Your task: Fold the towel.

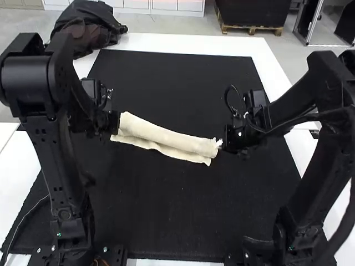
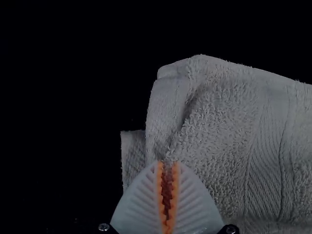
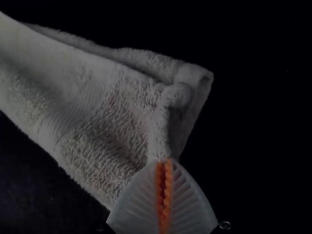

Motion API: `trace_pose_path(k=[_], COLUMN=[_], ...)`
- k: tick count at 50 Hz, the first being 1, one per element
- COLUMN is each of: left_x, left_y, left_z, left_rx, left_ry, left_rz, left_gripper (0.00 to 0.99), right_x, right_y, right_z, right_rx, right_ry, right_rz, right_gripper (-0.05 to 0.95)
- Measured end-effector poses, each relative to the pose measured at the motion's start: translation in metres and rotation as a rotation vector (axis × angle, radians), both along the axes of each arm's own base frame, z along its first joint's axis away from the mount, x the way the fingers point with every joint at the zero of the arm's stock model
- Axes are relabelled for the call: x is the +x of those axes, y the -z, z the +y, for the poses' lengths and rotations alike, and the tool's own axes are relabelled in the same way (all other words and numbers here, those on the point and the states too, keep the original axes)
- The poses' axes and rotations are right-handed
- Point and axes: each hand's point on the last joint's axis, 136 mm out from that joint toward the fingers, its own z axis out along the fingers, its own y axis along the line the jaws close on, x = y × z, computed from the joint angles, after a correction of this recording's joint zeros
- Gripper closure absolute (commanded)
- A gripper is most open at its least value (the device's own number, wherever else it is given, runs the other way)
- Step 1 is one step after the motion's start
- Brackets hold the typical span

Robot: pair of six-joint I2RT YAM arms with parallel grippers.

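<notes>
The cream towel (image 1: 166,138) lies folded into a narrow strip across the middle of the black mat, with a lower layer showing along its near edge. At the strip's left end is my left gripper (image 1: 115,123); at its right end is my right gripper (image 1: 221,143). In the left wrist view, my left gripper (image 2: 167,168) is closed on the edge of the towel (image 2: 219,122) near a folded corner. My right gripper (image 3: 164,165), in the right wrist view, pinches a gathered bit of the towel (image 3: 97,107) near its end corner.
The black mat (image 1: 166,210) covers most of the white table (image 1: 183,43). A dark bag or jacket (image 1: 89,25) rests at the table's far left corner. A thin cable (image 1: 28,219) runs over the near left side.
</notes>
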Motion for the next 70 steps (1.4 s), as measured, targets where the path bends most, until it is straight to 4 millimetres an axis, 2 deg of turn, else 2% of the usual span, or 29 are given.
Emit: trace_pose_path(k=[9, 12, 17, 20, 21, 24, 27, 32, 43, 52, 61, 70], left_x=[-0.005, -0.006, -0.008, -0.009, -0.01, -0.011, -0.011, -0.01, -0.007, -0.008, -0.005, -0.006], left_y=[0.001, 0.001, -0.001, -0.001, -0.001, 0.0, -0.001, -0.001, -0.009, -0.012, -0.031, -0.042], left_z=[0.004, 0.004, 0.006, 0.01, 0.011, 0.015, 0.017, 0.018, 0.033, 0.047, 0.049, 0.049], left_rx=[-0.001, 0.001, 0.01, 0.016, 0.019, 0.027, 0.03, 0.034, 0.02, 0.0, -0.001, -0.004], left_ry=[-0.005, -0.004, -0.008, -0.02, -0.025, -0.038, -0.044, -0.048, -0.107, -0.162, -0.173, -0.176], left_rz=[-0.031, -0.046, -0.073, -0.082, -0.084, -0.085, -0.087, -0.091, -0.126, -0.138, -0.185, -0.192], left_gripper=[0.972, 0.921, 0.707, 0.484, 0.382, 0.166, 0.046, 0.033, 0.033, 0.033, 0.033, 0.033], right_x=[-0.006, -0.006, -0.008, -0.008, -0.007, -0.007, -0.006, -0.006, -0.007, -0.002, -0.003, 0.003], right_y=[0.005, 0.006, 0.008, 0.009, 0.009, 0.01, 0.01, 0.01, 0.009, -0.002, -0.007, -0.006], right_z=[0.001, 0.001, 0.0, -0.002, -0.003, -0.003, -0.004, -0.005, 0.001, 0.019, 0.035, 0.038], right_rx=[0.011, 0.012, 0.008, 0.0, -0.003, -0.008, -0.011, -0.013, -0.009, 0.009, 0.017, 0.014], right_ry=[-0.008, -0.007, 0.001, 0.009, 0.011, 0.015, 0.019, 0.021, 0.015, -0.018, -0.057, -0.057], right_rz=[-0.013, -0.021, -0.015, -0.016, -0.017, -0.018, -0.019, -0.019, -0.016, -0.04, -0.058, -0.068], right_gripper=[0.91, 0.72, 0.42, 0.29, 0.25, 0.16, 0.08, 0.0, 0.0, 0.0, 0.0, 0.0])
